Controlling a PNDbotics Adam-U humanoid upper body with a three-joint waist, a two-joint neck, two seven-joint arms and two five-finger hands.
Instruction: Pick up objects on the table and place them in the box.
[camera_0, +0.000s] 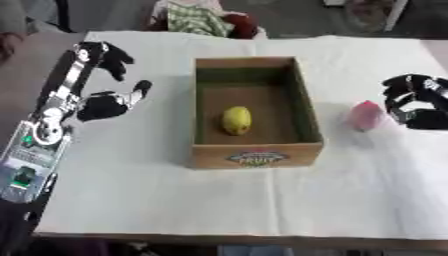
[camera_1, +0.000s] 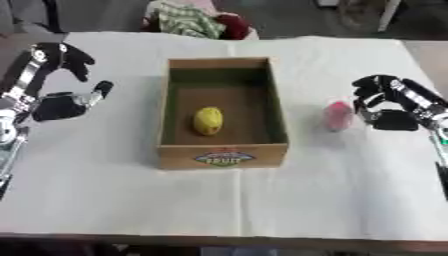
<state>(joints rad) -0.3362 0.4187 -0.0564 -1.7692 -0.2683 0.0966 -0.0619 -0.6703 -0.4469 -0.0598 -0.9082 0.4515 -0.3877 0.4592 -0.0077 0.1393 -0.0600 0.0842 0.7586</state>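
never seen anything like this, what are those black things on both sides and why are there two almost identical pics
Both pictures come from one stereo camera in a humanoid robot's head, looking down at a table covered in white cloth; they show the same moment from its two eyes. The black things are the robot's own hands. Its left hand hovers open at the left, holding nothing. Its right hand is at the right, fingers curled, close beside a small pink object that stands on the cloth; I cannot tell whether they touch. In the middle stands an open cardboard box with a yellow fruit already lying inside.
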